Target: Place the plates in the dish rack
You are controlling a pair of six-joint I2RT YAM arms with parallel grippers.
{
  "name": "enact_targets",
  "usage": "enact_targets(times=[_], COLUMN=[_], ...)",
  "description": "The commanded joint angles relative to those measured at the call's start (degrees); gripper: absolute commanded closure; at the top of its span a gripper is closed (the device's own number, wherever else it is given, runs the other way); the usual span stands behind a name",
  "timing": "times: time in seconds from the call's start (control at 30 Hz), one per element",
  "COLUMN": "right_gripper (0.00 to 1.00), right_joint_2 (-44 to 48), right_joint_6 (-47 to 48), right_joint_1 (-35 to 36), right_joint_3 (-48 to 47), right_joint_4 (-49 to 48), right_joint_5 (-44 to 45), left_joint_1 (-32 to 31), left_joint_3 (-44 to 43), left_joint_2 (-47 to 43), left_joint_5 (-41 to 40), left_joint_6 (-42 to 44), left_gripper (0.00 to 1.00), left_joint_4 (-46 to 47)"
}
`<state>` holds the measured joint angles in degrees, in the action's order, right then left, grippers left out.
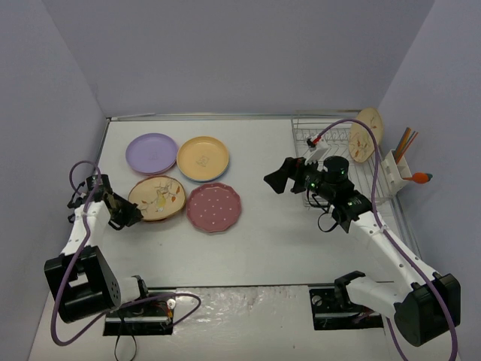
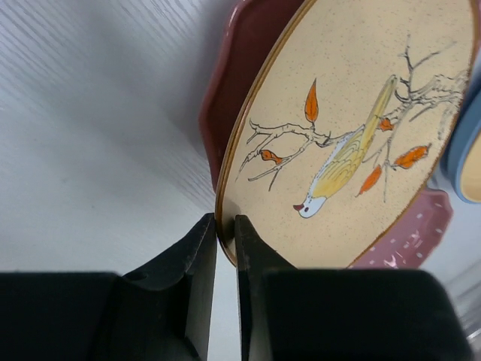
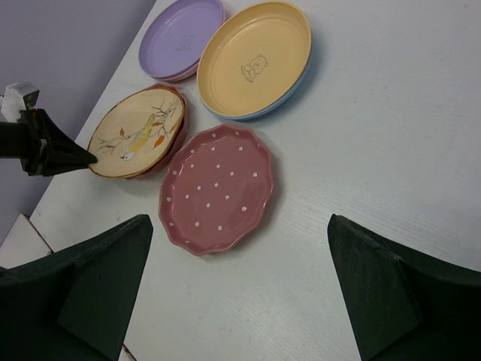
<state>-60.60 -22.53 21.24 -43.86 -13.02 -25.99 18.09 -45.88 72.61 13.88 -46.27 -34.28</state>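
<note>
1. Currently the left pincer (image 2: pixel 225 223) is clamped on the rim of the tan bird plate (image 2: pixel 361 128). The wrist view shows a finger on each face of the edge, with the rim pinched between them.
2. Judged reason for this hold: a shallow plate lying flat offers only its edge. This one rests on a darker scalloped plate (image 2: pixel 237 83), which lifts its rim off the surface (image 2: pixel 90 135) and gives the lower finger room.
3. Seen from above, the tan bird plate extends from the left pincer toward 2 o'clock, and the grip sits at the plate's 8 o'clock edge.
4. The right pincer (image 1: pixel 279 177) is spread wide and empty, hanging between the plates and the dish rack (image 1: pixel 331 162). It is probably positioned to receive or to wait.
5. The pink dotted plate (image 1: pixel 214 207) lies at 3 o'clock of the gripped plate, the lilac plate (image 1: pixel 152 153) at 12 and the yellow-orange plate (image 1: pixel 202 158) at 1.
6. The dish rack stands at the surface's 3 o'clock side, with one racked plate (image 1: pixel 366 135) on edge.
</note>
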Motion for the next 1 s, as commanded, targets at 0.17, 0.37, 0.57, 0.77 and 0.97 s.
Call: enact_targets(times=[0.17, 0.37, 0.57, 0.77, 0.97], right_gripper=[0.00, 0.00, 0.00, 0.00, 0.00], right_joint_2=[-0.2, -0.7, -1.3, -2.0, -2.2], right_joint_6=[-0.5, -0.6, -0.6, -0.6, -0.2], right_joint_1=[2.0, 2.8, 3.5, 4.3, 4.8], right_joint_3=[-2.1, -2.2, -2.5, -2.5, -2.4], right_joint_4=[-3.6, -3.5, -3.9, -4.3, -4.5], right_joint_5=[0.4, 0.9, 1.3, 1.5, 1.6], left_joint_1=[-0.3, -0.5, -1.2, -1.3, -1.3], left_joint_3=[2.6, 5.0, 7.6, 11.8, 14.4], left_joint_2=[-7.3, -9.6, -10.1, -8.4, -7.2], left_joint_5=[10.5, 14.4, 15.2, 15.0, 14.9], left_joint_6=[-6.7, -8.3, -8.2, -7.5, -7.3], left_gripper=[1.00, 1.00, 1.00, 1.00, 0.93], left_joint_4=[-1.2, -0.8, -0.1, 3.1, 6.4])
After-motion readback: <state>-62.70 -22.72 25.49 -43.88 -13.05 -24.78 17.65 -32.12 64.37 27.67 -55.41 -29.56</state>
